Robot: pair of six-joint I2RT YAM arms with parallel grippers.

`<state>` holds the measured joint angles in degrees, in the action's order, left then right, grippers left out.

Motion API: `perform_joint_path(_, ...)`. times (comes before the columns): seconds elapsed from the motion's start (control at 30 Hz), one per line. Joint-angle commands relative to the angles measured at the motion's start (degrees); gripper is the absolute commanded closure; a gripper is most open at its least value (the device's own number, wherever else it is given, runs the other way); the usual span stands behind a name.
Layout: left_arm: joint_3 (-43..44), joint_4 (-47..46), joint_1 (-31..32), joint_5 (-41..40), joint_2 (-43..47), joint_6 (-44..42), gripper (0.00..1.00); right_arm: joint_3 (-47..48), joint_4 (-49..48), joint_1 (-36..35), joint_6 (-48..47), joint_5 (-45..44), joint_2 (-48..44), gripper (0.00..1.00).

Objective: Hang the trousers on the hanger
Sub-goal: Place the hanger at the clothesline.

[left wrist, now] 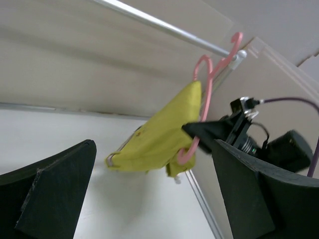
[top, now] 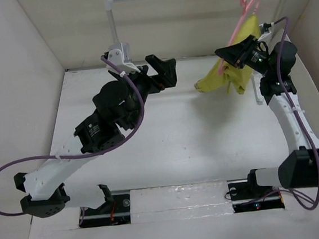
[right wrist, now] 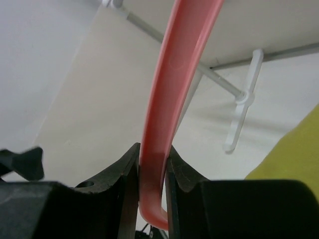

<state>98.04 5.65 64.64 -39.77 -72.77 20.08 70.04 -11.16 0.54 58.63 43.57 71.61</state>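
One high camera and two wrist cameras are watching.
The top view is looking down from behind the arms over the desk (top: 179, 146); the left wrist is facing the hanger (left wrist: 209, 94) and rail (left wrist: 164, 23) from some way off, the right wrist is peering up both, hard against the hanger.

Left gripper (left wrist: 154, 149): both black fingers (left wrist: 55, 189) stand wide apart at the bottom corners, with nothing between them. Beyond, the hanger (left wrist: 207, 94) has its hook up at the silver rail (left wrist: 164, 25). The trousers (left wrist: 159, 134) are bunched over the hanger and hang above the white table (left wrist: 60, 129). The right gripper (left wrist: 195, 131) is clamped on the hanger's lower curve, just beside the cloth. A purple cable (left wrist: 289, 101) runs off behind it.
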Motion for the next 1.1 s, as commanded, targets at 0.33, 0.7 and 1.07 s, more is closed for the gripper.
perform_joint_path(0.33, -23.6, 9.0, -0.4, 3.0, 8.8, 17.2, 0.01, 18.0, -23.8, 12.6, 3.1, 11.5, 15.5, 1.0)
perform_joint_path(0.7, -25.1, 11.0, -0.4, 3.5, 8.3, 18.2, 0.01, 17.9, -36.3, 15.9, 12.5, 12.0, 24.6, 1.0)
perform_joint_path(1.07, -25.1, 11.3, -0.4, 3.1, 8.2, 18.9, 0.01, 21.7, -36.6, 19.5, 13.8, 11.8, 28.7, 1.0)
